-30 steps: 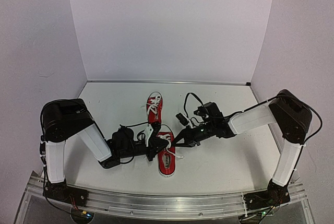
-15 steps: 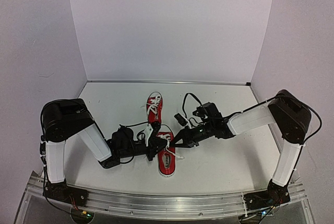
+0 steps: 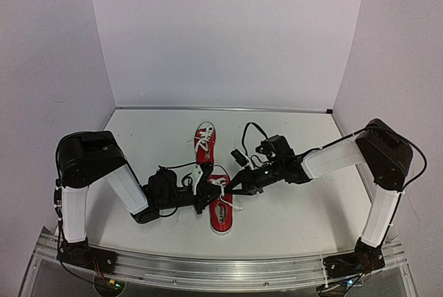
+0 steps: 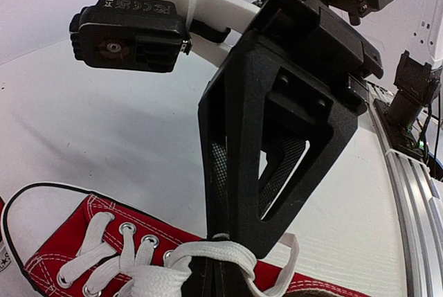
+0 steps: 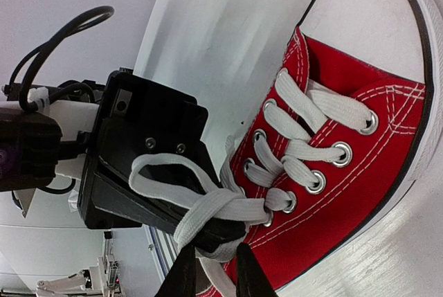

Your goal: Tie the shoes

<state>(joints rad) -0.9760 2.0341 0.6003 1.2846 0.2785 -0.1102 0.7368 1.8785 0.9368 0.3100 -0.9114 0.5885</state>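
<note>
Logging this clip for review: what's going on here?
The left end effector and right end effector meet over the near shoe. The left is shut, a lace loop draped around its tip; the right has a strand between its fingers, grip unclear. No finished bow yet; the far shoe lies apart behind.

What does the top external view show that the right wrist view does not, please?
Only the top external view shows the far red canvas sneaker whole. Only the right wrist view shows the near red canvas sneaker's metal eyelets and the white lace loop draped over the left gripper. Both show the near sneaker with the left gripper and right gripper at its laces.
</note>
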